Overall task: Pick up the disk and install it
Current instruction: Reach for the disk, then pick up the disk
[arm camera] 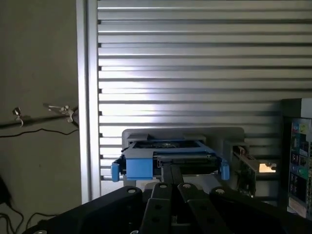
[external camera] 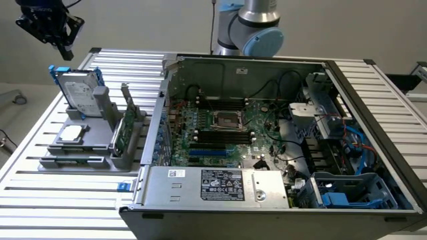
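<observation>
Blue-railed disk (external camera: 80,92) stands below the empty gripper (external camera: 67,54), whose pressed-together jaws would likely ram its edge if lowered

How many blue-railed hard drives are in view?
1: the disk stands upright in the grey holder at the exterior view's left, beside the computer case; more may hide inside.

Overall: soft, even light is filling the exterior view, with the wall behind reading pale grey.
Table (arm camera: 195,109): a bright band of glare is spreading across the middle ribs in the wrist view, dimming outward.
Computer case (external camera: 220,75): its walls are shading the interior; the lower corners are going dark.
Gripper (arm camera: 170,170): black links are sitting in deep shadow, nearly silhouetted.
Floor (arm camera: 39,73): is reading dim and brownish.
</observation>
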Robot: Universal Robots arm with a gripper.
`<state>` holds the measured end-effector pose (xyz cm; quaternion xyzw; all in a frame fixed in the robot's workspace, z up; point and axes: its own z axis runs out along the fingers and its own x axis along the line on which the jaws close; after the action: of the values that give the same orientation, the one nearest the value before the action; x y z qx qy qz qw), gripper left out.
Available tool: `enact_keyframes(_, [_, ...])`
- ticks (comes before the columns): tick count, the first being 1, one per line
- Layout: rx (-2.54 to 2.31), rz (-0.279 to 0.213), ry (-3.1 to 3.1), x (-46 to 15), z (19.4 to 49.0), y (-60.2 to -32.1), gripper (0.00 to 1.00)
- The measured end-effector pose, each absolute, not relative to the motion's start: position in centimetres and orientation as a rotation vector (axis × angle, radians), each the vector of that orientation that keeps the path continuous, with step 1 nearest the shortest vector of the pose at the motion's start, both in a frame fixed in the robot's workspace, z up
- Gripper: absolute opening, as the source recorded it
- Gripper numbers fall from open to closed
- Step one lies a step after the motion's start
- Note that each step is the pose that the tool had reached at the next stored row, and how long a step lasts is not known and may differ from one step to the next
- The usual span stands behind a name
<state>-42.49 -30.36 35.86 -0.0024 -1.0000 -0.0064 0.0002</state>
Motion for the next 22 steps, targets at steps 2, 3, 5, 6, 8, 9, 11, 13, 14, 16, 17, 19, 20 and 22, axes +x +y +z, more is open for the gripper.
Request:
enact_keyframes(2, [0.003,-0.015,-3.141,-43.0,35.7,-30.4,0.11])
enact_keyframes(3, [0.009,-0.013,-3.141,-43.2,35.7,-30.4,0.11])
enact_keyframes(5, [0.021,-0.006,-3.141,-43.7,35.5,-30.4,0.11])
enact_keyframes(6, [0.027,-0.002,-3.141,-43.8,35.5,-30.4,0.11])
enact_keyframes(8, [0.039,0.006,-3.141,-44.2,35.5,-30.3,0.11])
enact_keyframes(9, [0.04,0.006,-3.141,-44.2,35.5,-30.3,0.11])
enact_keyframes(11, [0.04,0.006,-3.141,-44.2,35.5,-30.3,0.11])
enact_keyframes(13, [0.04,0.006,-3.141,-44.2,35.5,-30.3,0.11])
enact_keyframes(14, [0.04,0.006,-3.141,-44.2,35.5,-30.3,0.11])
enact_keyframes(16, [0.04,0.006,-3.141,-44.2,35.5,-30.3,0.11])
enact_keyframes(17, [0.04,0.006,-3.141,-44.2,35.5,-30.3,0.11])
enact_keyframes(19, [0.04,0.006,-3.141,-44.2,35.5,-30.3,0.11])
enact_keyframes(20, [0.04,0.006,-3.141,-44.2,35.5,-30.3,0.11])
enact_keyframes(22, [0.04,0.006,-3.141,-44.2,35.5,-30.3,0.11])
